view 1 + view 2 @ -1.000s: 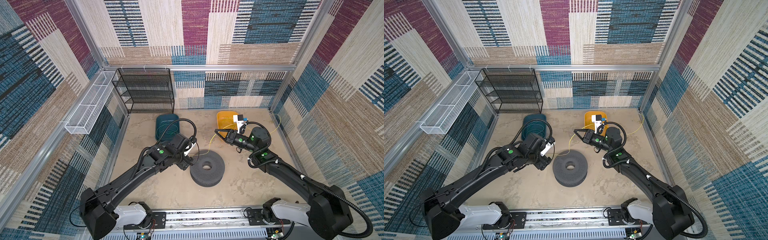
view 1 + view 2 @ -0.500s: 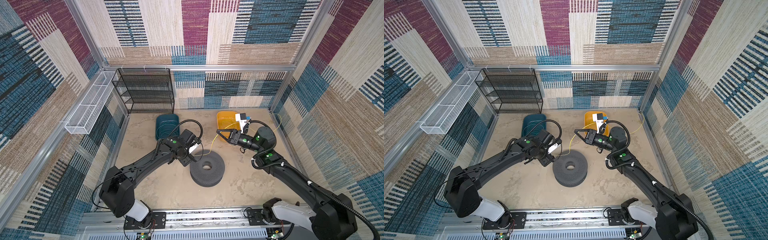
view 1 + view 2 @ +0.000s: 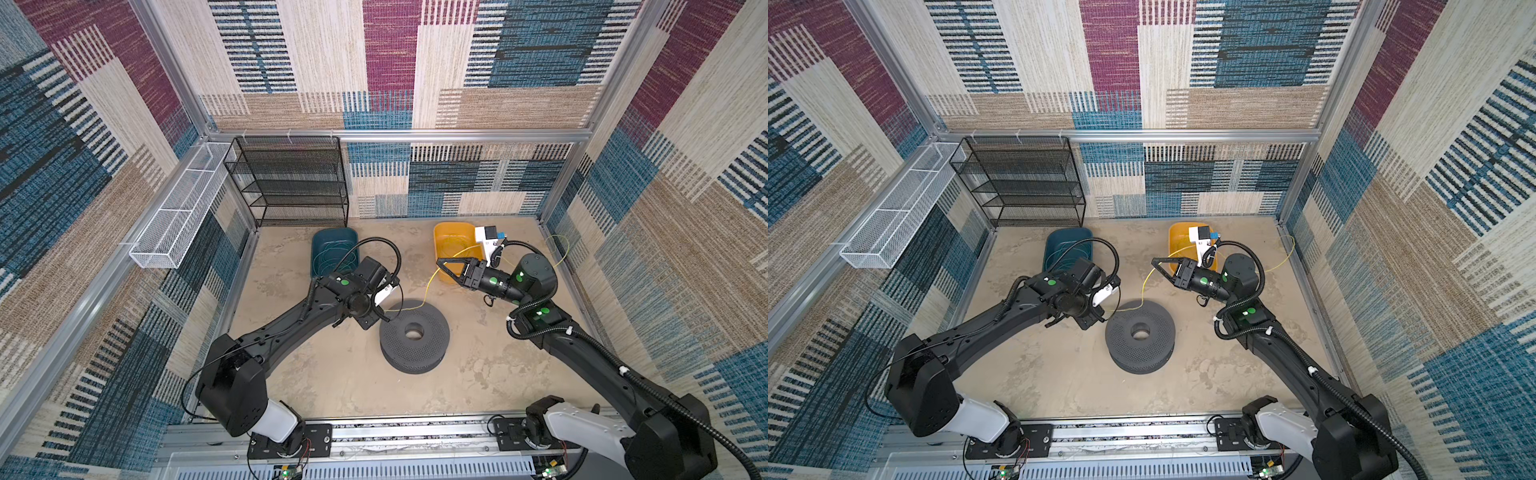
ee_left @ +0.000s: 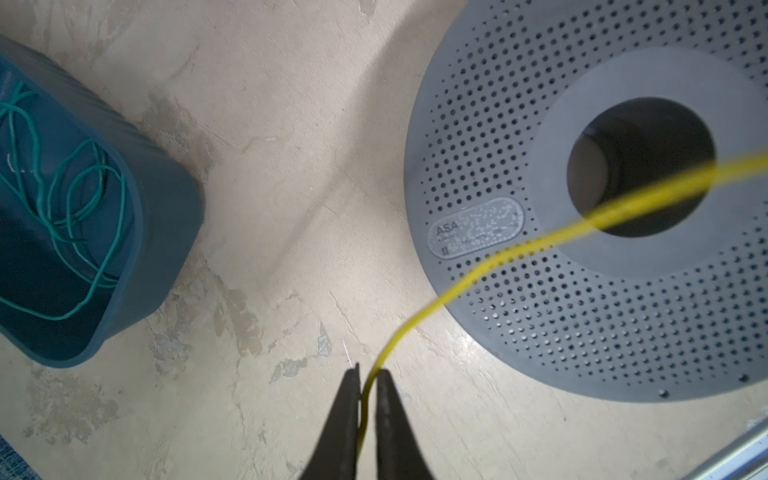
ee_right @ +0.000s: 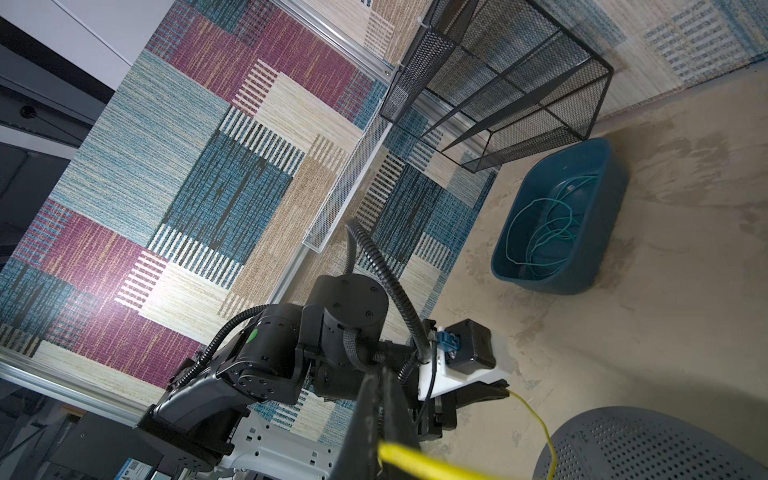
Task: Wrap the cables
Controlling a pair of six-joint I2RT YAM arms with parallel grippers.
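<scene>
Since the earlier frames the left gripper [image 4: 368, 376] has been swung to the rim of the grey spool [image 3: 399, 347] and shut on the yellow cable [image 3: 424, 297], which is also pinched in the closed right gripper [image 3: 439, 262] beside the orange bin [image 3: 455, 225], so winding is judged unstarted, the left pinch being shown clearly only in the left wrist view.

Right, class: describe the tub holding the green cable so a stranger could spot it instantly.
Start at the black mesh shelf against the back wall. On the floor just in front of it sits a dark teal tub with thin green cable coiled inside. The only other tub is orange.
</scene>
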